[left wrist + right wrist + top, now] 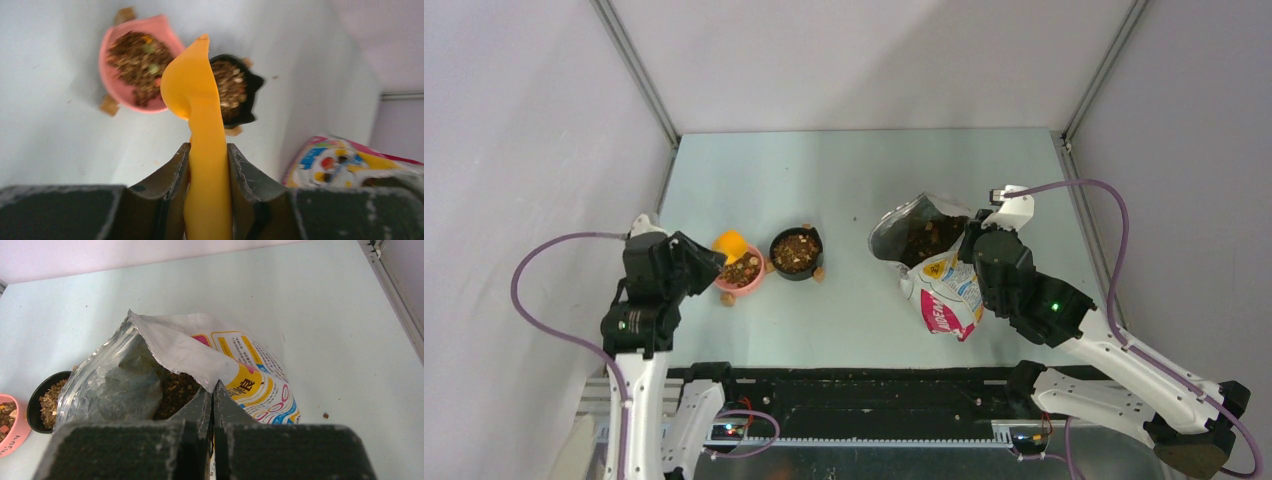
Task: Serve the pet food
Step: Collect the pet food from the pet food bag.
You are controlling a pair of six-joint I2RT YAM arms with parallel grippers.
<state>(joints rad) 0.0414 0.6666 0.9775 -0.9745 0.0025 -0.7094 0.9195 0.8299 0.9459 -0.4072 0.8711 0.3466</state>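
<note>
Brown pet food fills a pink bowl and a black bowl; more pet food shows inside the open printed bag. My left gripper is shut on the handle of a yellow scoop, whose cup hangs over the gap between the two bowls, turned on its side. My right gripper is shut on the bag's front rim and holds the mouth open. In the top view the scoop sits just above the pink bowl.
A few stray kibbles lie on the table, one beside the black bowl and one right of the bag. The enclosure's white walls stand close on the left and right. Cables loop from both arms.
</note>
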